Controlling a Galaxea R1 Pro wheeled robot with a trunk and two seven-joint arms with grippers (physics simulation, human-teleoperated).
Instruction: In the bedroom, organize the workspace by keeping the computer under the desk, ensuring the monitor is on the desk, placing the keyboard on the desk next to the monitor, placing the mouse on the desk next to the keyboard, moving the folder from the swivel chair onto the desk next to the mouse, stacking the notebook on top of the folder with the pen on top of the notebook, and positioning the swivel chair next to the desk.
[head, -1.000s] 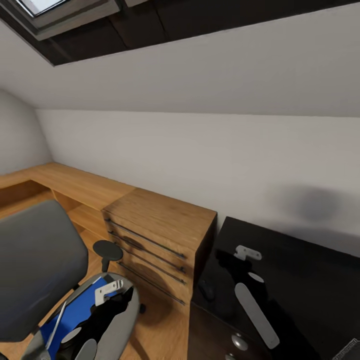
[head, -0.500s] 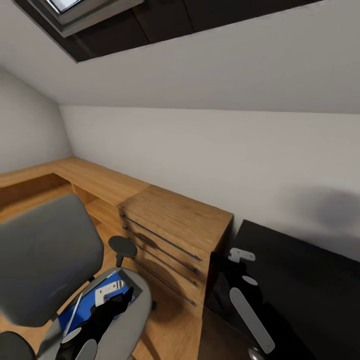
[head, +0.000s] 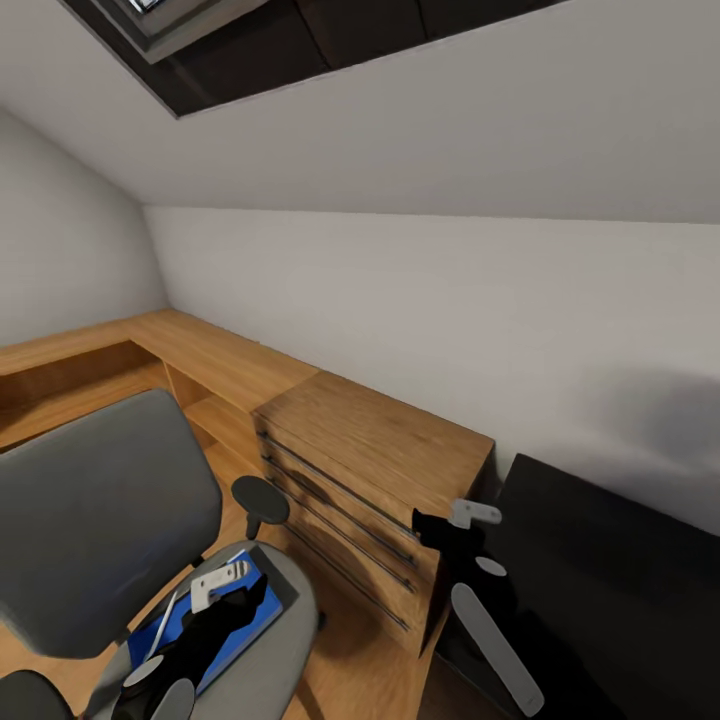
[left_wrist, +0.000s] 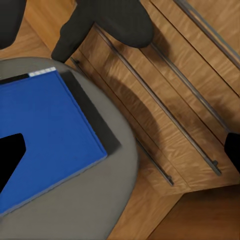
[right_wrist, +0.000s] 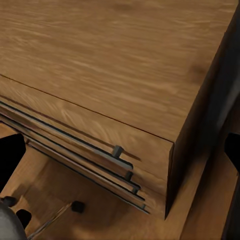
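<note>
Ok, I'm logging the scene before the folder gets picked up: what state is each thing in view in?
folder: flat on the swivel chair seat, not yet on the desk.
swivel chair: upright, beside the wooden dresser.
wooden dresser: drawers closed.
desk: bare black top in view.
left gripper: above the folder, open or shut unclear.
right gripper: above the wooden dresser's front right corner, unclear.

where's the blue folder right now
The folder lies flat on the seat of the swivel chair, low on the left of the head view, under the left gripper and left of the wooden dresser.
</note>
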